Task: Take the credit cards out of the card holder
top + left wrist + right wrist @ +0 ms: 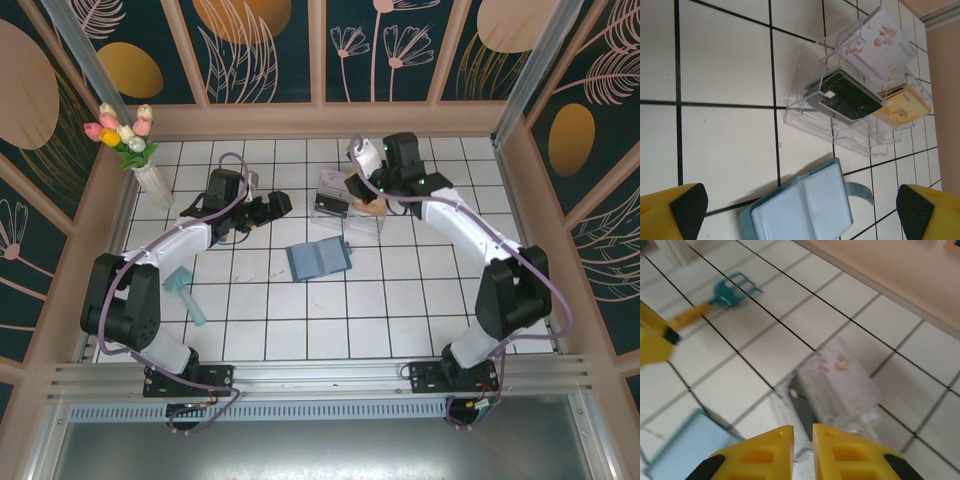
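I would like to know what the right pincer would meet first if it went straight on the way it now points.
Most likely the clear plastic box just ahead of the right pincer, probably at the pale floral card standing in it. The view is blurred, so depth is uncertain.

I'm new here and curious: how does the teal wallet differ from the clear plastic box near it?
The wallet is opaque teal; the box is see-through. The wallet lies open and flat, with no card showing; the box stands taller and holds a white card, a dark card and a yellowish card. Both rest on the tiled table.
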